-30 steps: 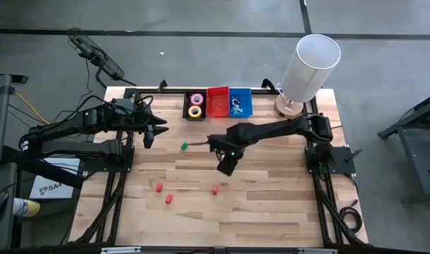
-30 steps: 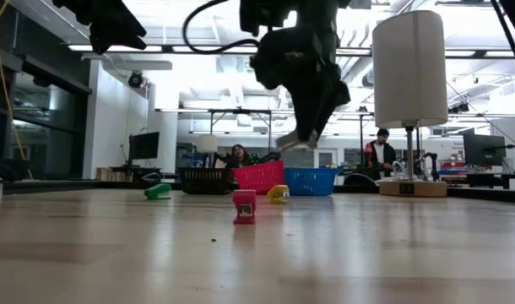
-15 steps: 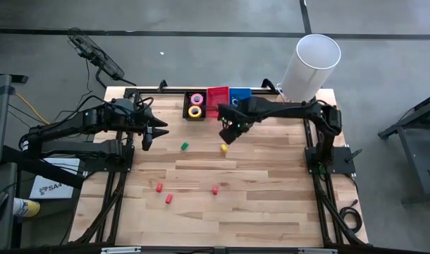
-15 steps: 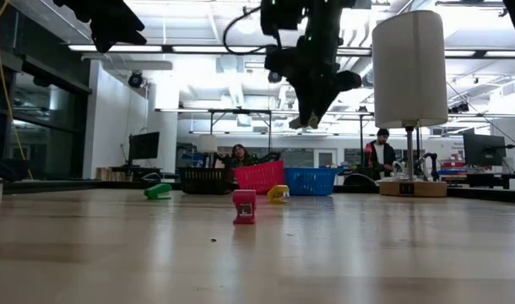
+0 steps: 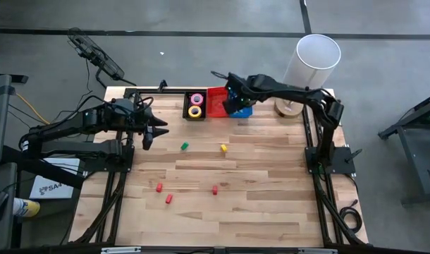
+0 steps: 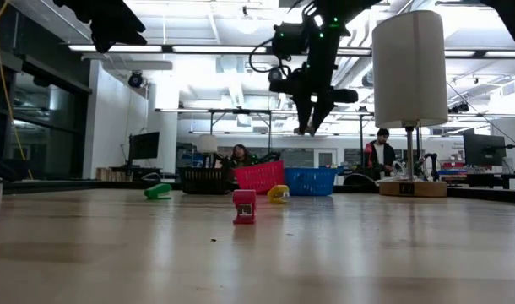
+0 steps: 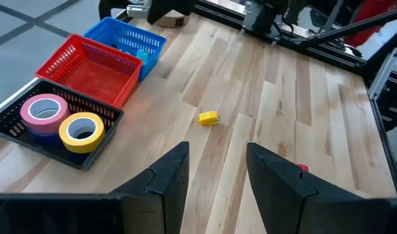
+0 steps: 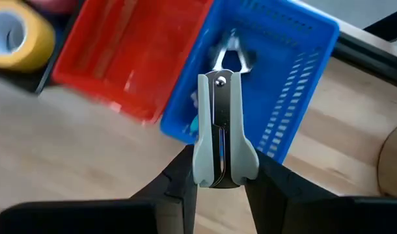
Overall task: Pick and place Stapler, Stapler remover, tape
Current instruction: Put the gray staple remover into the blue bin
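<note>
My right gripper [image 5: 235, 106] hangs high over the blue basket [image 5: 244, 110] at the table's far edge, shut on a grey staple remover [image 8: 218, 123]. In the low view it [image 6: 306, 127] points down, well above the table. Another staple remover [image 8: 234, 51] lies in the blue basket. A pink tape roll [image 7: 43, 109] and a yellow tape roll [image 7: 81, 128] lie in the black basket [image 5: 187, 107]. The red basket [image 5: 216, 102] stands between the two. My left gripper [image 7: 215, 162] is open, raised over the table's left side [image 5: 155, 130]. Small staplers show on the table. My right gripper pinches the staple remover between its two fingers [image 8: 179, 172] at its wide grey handle end [image 8: 241, 162], coming from above and pointing down. The remover lies along the fingers, with its riveted hinge end [image 8: 219, 81] pointing away from them. It is lifted clear above the blue basket.
Small staplers lie on the table: green [image 5: 184, 146], yellow [image 5: 223, 147] and three red ones [image 5: 159, 187] [image 5: 168, 199] [image 5: 215, 189]. A tall white lamp [image 5: 310, 63] stands at the far right corner. People show in the room beyond the table.
My right gripper has risen from low over the table's middle and swung toward the far edge, carrying the staple remover with it. It now hangs over the blue basket. The yellow stapler that the arm covered now shows in the high view.
</note>
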Robot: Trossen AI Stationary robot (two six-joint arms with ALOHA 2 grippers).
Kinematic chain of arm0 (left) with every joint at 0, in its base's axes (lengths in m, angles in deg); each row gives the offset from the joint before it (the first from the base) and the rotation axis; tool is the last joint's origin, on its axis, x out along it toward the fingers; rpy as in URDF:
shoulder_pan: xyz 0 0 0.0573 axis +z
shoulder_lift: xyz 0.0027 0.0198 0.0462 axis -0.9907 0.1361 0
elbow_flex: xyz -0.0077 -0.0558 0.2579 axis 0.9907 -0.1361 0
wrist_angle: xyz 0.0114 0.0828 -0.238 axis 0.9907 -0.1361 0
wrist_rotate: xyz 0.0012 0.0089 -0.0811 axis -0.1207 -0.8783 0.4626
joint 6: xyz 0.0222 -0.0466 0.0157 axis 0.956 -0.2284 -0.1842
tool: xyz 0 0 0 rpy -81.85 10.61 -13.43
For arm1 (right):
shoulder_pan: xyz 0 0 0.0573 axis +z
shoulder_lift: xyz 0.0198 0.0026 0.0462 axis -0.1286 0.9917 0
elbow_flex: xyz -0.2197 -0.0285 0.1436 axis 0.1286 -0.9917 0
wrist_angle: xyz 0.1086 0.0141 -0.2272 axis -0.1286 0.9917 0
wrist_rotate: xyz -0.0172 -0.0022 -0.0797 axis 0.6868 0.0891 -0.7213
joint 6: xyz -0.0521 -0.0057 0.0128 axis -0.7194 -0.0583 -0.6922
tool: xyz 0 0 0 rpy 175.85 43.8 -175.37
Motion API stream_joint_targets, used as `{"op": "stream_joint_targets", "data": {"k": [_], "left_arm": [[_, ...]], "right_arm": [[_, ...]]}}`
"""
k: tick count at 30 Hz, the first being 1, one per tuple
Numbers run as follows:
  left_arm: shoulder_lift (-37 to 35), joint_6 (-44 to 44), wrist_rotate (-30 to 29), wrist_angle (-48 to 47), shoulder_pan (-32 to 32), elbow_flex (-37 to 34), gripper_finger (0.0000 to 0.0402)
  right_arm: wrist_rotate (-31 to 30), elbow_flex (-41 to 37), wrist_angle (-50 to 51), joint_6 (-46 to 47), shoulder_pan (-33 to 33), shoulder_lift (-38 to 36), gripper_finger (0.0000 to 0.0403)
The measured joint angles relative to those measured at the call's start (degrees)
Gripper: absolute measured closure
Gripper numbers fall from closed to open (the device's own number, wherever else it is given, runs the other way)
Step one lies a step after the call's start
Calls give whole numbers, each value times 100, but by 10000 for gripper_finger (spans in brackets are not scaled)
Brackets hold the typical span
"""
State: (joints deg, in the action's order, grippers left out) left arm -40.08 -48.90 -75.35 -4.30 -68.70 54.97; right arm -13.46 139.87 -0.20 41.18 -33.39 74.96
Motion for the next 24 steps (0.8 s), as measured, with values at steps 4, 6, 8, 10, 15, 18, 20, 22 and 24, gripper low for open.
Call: {"op": "stream_joint_targets", "data": {"k": [4, 6, 8, 10, 15, 18, 20, 22, 24], "left_arm": [[0, -119, -107, 4, 0, 0, 250], [0, -163, -175, 0, 0, 0, 250], [0, -227, -213, 2, 0, 0, 250], [0, -259, -229, 2, 0, 0, 250], [0, -286, -326, 0, 0, 0, 250], [0, -344, -361, 2, 0, 0, 250], [0, -410, -368, 2, 0, 0, 250], [0, -414, -370, 0, 0, 0, 250], [0, -415, -374, 0, 0, 0, 250]], "right_arm": [[123, -180, -632, 4, -262, 9, 303], [301, -361, -998, 6, -365, 9, 302], [380, -629, -1392, 7, -443, 12, 307], [343, -902, -1697, 65, -537, 12, 312], [348, -1415, -2023, 318, -802, 14, 306], [439, -1676, -2118, 330, -906, 14, 299], [541, -1834, -2338, 330, -934, 14, 298], [648, -1909, -2399, 316, -941, 14, 299], [692, -1964, -2545, 308, -944, 14, 300]]}}
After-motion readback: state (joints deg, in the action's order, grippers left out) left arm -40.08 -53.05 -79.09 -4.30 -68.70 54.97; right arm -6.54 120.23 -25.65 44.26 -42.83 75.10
